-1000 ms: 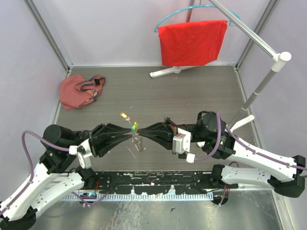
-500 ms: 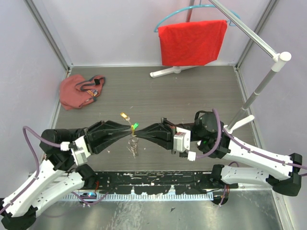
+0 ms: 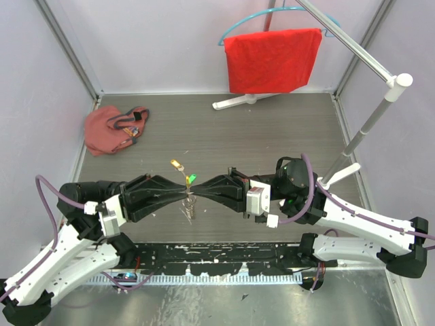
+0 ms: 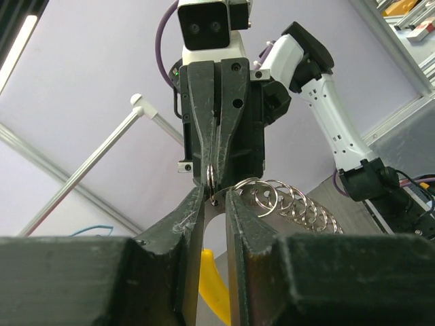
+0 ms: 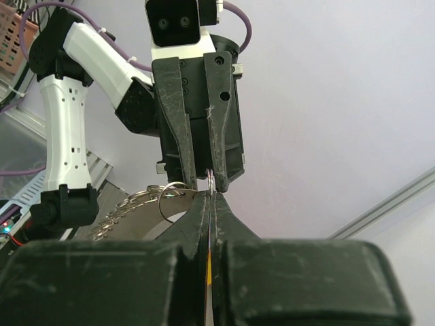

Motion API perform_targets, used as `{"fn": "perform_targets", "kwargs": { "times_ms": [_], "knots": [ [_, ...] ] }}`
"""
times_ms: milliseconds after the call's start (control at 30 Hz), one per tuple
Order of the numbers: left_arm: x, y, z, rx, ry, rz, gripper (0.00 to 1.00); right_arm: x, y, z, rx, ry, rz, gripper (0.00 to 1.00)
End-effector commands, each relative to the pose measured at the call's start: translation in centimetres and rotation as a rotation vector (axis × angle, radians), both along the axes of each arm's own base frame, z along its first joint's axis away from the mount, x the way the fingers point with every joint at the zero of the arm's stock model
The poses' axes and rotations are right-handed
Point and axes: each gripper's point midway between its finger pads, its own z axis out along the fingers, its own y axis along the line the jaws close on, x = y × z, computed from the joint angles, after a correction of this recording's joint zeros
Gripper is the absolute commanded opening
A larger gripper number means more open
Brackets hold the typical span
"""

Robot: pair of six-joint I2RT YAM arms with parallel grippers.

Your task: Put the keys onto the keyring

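Left wrist view, centre: right fingers [image 4: 200, 129] pinch the keyring [image 4: 285, 200] by one loop, left fingers [image 4: 183, 224] slightly parted around it. Steady both, then feed the green key [image 3: 192, 178] on.

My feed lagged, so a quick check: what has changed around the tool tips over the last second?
The left arm has turned slightly, but the left tool tip sits almost where it was. The dangling keyring still hangs just below the tips. Unchanged: right tool tip to tip with it, green key at the tips, brass key on the table.
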Motion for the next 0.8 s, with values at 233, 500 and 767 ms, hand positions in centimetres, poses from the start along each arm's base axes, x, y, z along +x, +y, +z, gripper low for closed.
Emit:
{"fn": "perform_targets", "kwargs": {
  "times_ms": [233,500,767],
  "knots": [
    [-0.7,0.0,0.9,-0.016,-0.027,-0.037,0.21,-0.4,-0.6,2.5,0.070,-0.027,0.005,0.01],
    [-0.6,-0.2,1.2,-0.022,-0.032,-0.045,0.20,-0.1,-0.1,1.8,0.038,-0.027,0.003,0.02],
    [-0.4,-0.4,1.2,-0.019,-0.026,-0.048,0.07,0.1,0.3,1.2,0.012,-0.031,-0.002,0.02]
  ]
}}
